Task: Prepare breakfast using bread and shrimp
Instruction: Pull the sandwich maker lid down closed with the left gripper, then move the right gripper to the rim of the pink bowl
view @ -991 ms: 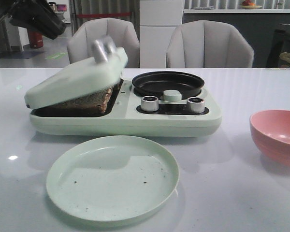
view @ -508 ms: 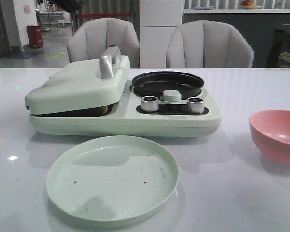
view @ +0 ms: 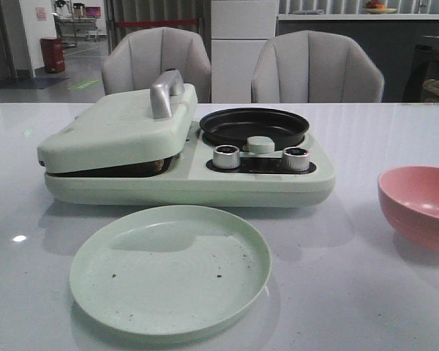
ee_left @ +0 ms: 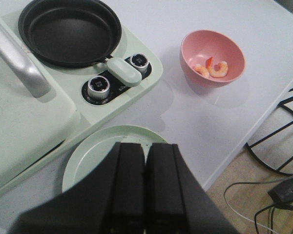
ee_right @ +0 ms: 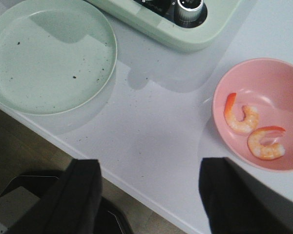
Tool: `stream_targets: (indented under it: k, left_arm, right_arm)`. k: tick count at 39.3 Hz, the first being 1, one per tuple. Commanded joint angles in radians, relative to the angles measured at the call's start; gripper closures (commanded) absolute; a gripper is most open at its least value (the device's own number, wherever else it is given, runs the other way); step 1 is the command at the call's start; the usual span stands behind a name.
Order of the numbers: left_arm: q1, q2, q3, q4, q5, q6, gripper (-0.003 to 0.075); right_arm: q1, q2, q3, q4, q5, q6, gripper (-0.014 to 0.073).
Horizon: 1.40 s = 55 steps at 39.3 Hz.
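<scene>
The bread is almost wholly hidden under the lowered pale green lid (view: 117, 128) of the breakfast maker (view: 263, 183). Only a brown sliver (view: 158, 165) shows in the gap. Two pink-orange shrimp (ee_right: 240, 118) (ee_right: 266, 144) lie in the pink bowl (ee_right: 283, 78), also in the left wrist view as shrimp (ee_left: 219, 68) in the bowl (ee_left: 234, 51). My left gripper (ee_left: 146, 148) is shut and empty, high above the green plate (ee_left: 88, 156). My right gripper (ee_right: 149, 170) is open and empty over the table's front edge, between plate and bowl. Neither gripper appears in the front view.
An empty pale green plate (view: 170, 269) lies in front of the breakfast maker. The black pan (view: 254, 126) and two silver knobs (view: 226, 156) (view: 296, 158) are on its right half. The pink bowl (view: 418, 205) stands at the right. Two chairs stand behind the table.
The lid, tilted open over the bread a second ago, has dropped shut. The dark arm at the upper left has left the front view.
</scene>
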Motion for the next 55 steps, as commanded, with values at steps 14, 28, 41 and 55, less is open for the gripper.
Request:
stream_targets:
  k: [14,28,41,55]
  left_arm:
    - [-0.011,-0.544,0.345,-0.045,-0.253,0.014,0.0619]
    - [-0.011,-0.703,0.453,-0.045,-0.257,0.014,0.062]
    - [-0.011,-0.703,0.453,-0.045,-0.258,0.014,0.062]
    - [-0.011,-0.703,0.453,-0.045,-0.258,0.014,0.062]
  right_arm:
    - [-0.003,-0.011,-0.029,-0.014,-0.063,0.0,0.0057]
    - [-0.003,-0.011,-0.029,-0.016,-0.066,0.0,0.0057]
    - [-0.003,-0.008,-0.032,-0.015,-0.063,0.0,0.0057]
    - [-0.045,0.135,-0.154,-0.069,0.074,0.0,0.0057]
